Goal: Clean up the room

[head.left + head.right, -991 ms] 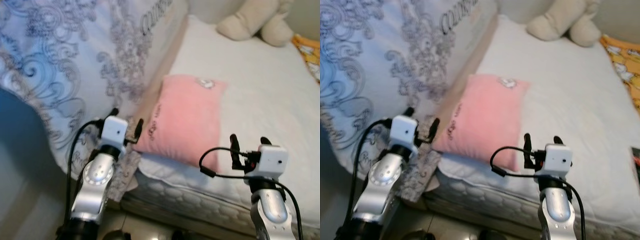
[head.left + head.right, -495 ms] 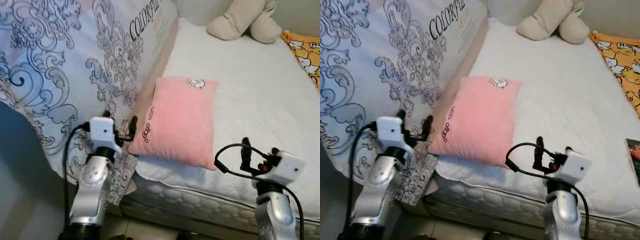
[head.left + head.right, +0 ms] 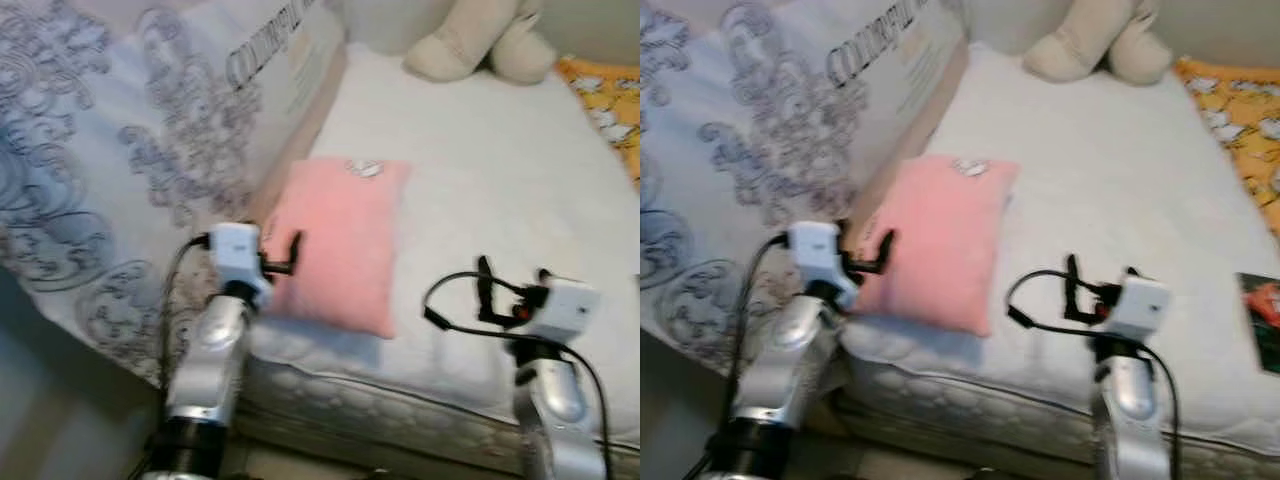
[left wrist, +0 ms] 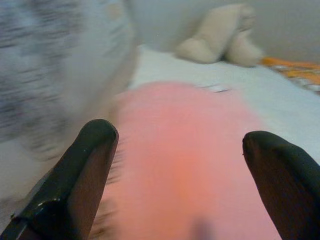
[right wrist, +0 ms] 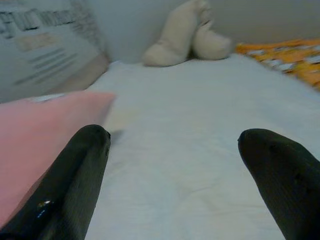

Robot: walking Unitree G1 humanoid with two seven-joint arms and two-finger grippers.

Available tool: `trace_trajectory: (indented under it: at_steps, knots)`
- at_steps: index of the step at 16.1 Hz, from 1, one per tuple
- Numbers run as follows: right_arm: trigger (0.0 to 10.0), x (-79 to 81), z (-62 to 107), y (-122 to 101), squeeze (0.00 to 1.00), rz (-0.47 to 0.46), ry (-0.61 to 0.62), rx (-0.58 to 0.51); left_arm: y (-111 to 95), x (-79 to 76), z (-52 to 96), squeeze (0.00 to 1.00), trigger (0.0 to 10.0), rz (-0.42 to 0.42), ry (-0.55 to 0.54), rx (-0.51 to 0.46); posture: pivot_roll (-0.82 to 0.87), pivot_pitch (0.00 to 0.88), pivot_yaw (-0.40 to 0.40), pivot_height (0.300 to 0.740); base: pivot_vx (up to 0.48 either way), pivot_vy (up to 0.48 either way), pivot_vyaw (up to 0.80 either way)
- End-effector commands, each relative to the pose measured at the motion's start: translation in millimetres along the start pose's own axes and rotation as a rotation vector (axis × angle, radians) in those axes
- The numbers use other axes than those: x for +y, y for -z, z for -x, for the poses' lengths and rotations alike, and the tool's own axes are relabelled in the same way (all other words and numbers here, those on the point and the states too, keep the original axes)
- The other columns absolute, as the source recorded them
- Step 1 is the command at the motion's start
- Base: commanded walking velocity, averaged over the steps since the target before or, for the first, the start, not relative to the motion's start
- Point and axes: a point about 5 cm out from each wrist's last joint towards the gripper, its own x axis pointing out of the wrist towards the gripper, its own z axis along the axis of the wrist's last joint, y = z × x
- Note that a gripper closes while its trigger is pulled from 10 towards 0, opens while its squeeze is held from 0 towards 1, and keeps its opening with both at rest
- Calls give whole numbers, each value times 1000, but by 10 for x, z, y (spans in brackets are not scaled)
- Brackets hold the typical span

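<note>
Pillow (image 3: 340, 240) on bed (image 3: 500, 180): soft, light, squashy; pinch near corner. Left hand (image 3: 268, 262) wide open, empty, at pillow's near-left edge. Right hand (image 3: 510, 290) wide open, empty, over bed.

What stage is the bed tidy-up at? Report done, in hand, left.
Done: nothing visibly put away yet. In hand: the left gripper is open at the near edge of the pink pillow, not gripping it; the right gripper hovers open over the white mattress. Left: the pillow, the beige plush toy at the far end, and the orange patterned cloth.
</note>
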Motion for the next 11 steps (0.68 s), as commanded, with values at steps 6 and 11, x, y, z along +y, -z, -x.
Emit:
trace_trajectory:
  at_steps: [6, 11]
  knots:
    - [10000, 90, -60, -50, 0, 20, -35, 0, 4, -68, -37, 0, 10000, 5, 69, -5, -118, 0, 14, 740, 0, -450, 0]
    - [10000, 137, -141, -113, 0, 39, -61, -14, -39, -105, -193, 0, 10000, -3, 102, -18, -135, 0, 5, 740, 0, -441, 0]
